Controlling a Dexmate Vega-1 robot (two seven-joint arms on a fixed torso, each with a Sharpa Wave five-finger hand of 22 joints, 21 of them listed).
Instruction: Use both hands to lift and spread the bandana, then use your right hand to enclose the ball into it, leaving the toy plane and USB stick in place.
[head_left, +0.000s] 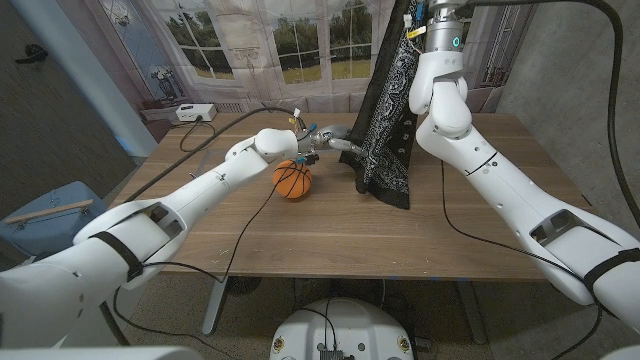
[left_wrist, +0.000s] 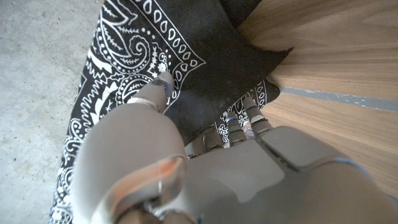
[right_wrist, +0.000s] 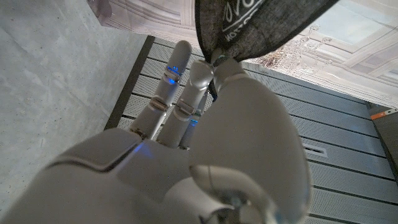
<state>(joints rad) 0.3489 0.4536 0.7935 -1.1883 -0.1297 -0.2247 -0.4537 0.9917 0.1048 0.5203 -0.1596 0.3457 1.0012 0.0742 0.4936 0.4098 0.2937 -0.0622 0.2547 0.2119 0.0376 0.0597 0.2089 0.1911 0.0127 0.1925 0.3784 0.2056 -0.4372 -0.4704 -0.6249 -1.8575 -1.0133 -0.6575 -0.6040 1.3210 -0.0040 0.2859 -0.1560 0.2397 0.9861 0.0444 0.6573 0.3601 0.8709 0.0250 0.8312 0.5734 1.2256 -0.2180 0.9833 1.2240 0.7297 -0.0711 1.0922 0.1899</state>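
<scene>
Fingers (left_wrist: 160, 87) of the left hand (head_left: 318, 140), still open, are closing on a lower fold of the black paisley bandana (head_left: 392, 110), thumb pressed onto the white-printed cloth, the other fingers tucked under its edge in the left wrist view; fingers (right_wrist: 200, 74) of the right hand (right_wrist: 186, 155) pinch the bandana's top corner between thumb and one fingertip, the rest held straight and close together beside it.

Landmark: the bandana, hanging long and narrow over the wooden table (head_left: 300, 225); its lower end touches the tabletop, its top corner is raised high at the upper frame edge in the head view.

Nearest: both white forearms entering from the bottom corners; left arm reaching across the table toward the bandana's lower half, right arm rising steeply on the bandana's right.

Basketball-patterned ball (head_left: 292, 180): on the table, near the bandana on the robot's left of it, just below the left hand, apart from the cloth.

Farther: white box (head_left: 194, 113) at the table's far left corner, well apart from the bandana; windowed backdrop (head_left: 250, 40) behind the table.
</scene>
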